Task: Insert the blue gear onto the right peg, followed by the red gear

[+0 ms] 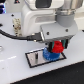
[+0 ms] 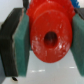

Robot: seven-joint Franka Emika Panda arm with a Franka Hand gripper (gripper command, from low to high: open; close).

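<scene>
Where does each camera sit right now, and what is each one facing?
Exterior view: off the arm, looking down at the white table, the silvery, black-edged base plate, the flat bright-blue plastic gear and the arm's gripper.
Wrist view: on the wrist, looking along the teal fingers at the small red plastic gear between them.
Shared: the red gear and the gripper.

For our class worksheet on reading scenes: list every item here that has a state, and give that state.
Red gear: gripped, held above the blue gear.
Blue gear: resting on the base plate.
Tool: shut on the red gear.
Base plate: flat on the table.
</scene>
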